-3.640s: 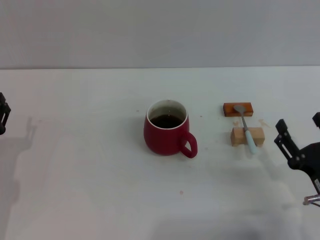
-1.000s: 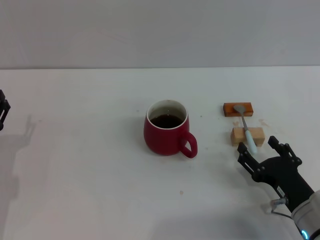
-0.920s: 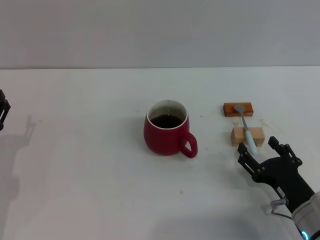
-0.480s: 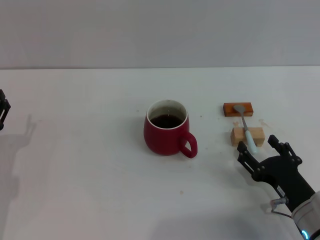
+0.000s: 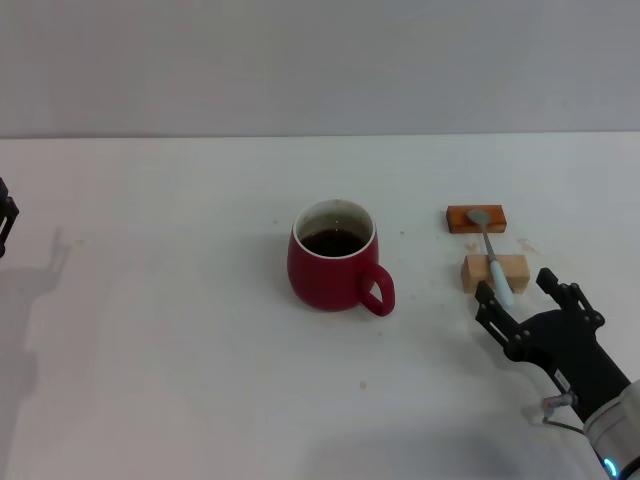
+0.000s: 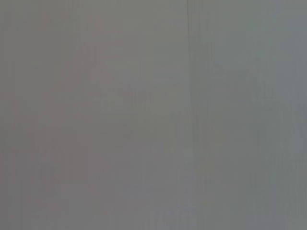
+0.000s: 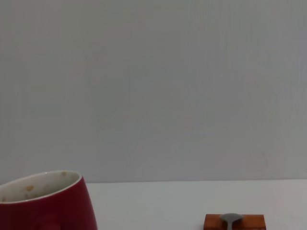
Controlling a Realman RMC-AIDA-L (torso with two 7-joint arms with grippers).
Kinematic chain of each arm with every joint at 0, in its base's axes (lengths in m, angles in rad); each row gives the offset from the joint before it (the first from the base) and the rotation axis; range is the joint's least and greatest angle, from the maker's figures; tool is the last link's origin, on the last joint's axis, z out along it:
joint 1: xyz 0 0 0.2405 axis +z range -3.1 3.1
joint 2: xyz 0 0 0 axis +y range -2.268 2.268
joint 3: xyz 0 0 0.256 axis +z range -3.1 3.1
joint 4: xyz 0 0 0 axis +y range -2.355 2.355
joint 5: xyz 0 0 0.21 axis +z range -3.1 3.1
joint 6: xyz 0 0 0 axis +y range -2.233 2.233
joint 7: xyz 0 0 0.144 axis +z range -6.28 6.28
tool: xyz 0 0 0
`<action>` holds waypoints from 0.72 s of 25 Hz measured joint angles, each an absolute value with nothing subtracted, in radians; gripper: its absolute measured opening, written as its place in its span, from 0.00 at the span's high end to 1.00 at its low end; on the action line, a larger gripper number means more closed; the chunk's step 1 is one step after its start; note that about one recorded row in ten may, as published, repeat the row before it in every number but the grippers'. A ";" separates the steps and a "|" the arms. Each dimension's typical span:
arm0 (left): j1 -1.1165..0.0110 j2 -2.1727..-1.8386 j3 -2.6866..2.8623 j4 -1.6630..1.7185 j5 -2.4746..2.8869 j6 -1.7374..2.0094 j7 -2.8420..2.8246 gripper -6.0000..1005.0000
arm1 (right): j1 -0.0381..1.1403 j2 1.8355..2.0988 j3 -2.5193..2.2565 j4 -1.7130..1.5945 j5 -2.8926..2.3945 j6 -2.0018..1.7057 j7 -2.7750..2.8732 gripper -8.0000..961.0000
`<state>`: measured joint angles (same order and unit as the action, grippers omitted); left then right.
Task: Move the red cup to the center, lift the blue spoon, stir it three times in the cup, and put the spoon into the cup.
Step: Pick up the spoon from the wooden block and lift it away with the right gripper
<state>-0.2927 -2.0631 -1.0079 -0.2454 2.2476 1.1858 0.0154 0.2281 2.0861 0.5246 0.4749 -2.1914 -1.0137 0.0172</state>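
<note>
The red cup (image 5: 334, 260) stands mid-table with dark liquid inside and its handle toward the front right; it also shows in the right wrist view (image 7: 45, 201). The blue spoon (image 5: 492, 256) lies across two blocks, its grey bowl on the orange-brown block (image 5: 476, 218) and its pale handle over the tan block (image 5: 494, 272). My right gripper (image 5: 518, 290) is open just in front of the spoon's handle end, fingers either side of it and not touching. My left gripper (image 5: 5, 225) is parked at the far left edge.
The white table (image 5: 180, 330) runs back to a grey wall. The orange-brown block (image 7: 234, 222) with the spoon bowl on it shows low in the right wrist view. The left wrist view shows only plain grey.
My right gripper came in from the right edge to just in front of the spoon handle, then held almost still over the last second. Cup and spoon have not moved.
</note>
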 joint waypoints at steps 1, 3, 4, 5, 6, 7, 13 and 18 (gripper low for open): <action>-0.293 -2.063 -1.008 -0.245 2.248 1.186 0.015 0.15 | 0.228 2.086 0.525 0.474 -2.192 -1.014 0.018 0.14; -0.293 -2.063 -1.008 -0.245 2.248 1.186 0.015 0.15 | 0.228 2.087 0.525 0.474 -2.192 -1.012 0.018 0.14; -0.293 -2.063 -1.008 -0.245 2.248 1.186 0.015 0.15 | 0.228 2.087 0.525 0.474 -2.192 -1.012 0.018 0.14; -0.293 -2.063 -1.008 -0.245 2.248 1.186 0.015 0.15 | 0.229 2.087 0.525 0.474 -2.191 -1.011 0.018 0.14; -0.293 -2.063 -1.008 -0.245 2.250 1.186 0.015 0.15 | 0.228 2.087 0.525 0.473 -2.191 -1.009 0.018 0.14; -0.293 -2.063 -1.008 -0.245 2.250 1.186 0.015 0.15 | 0.229 2.087 0.525 0.473 -2.192 -1.008 0.018 0.14; -0.290 -2.063 -1.008 -0.246 2.253 1.186 0.015 0.15 | 0.231 2.088 0.525 0.472 -2.192 -1.005 0.021 0.14; -0.285 -2.064 -1.007 -0.247 2.253 1.186 0.014 0.15 | 0.233 2.088 0.525 0.472 -2.191 -1.005 0.021 0.14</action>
<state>-0.2845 -2.0643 -1.0068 -0.2471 2.2532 1.1858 0.0143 0.2331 2.0878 0.5246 0.4724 -2.1907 -1.0048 0.0206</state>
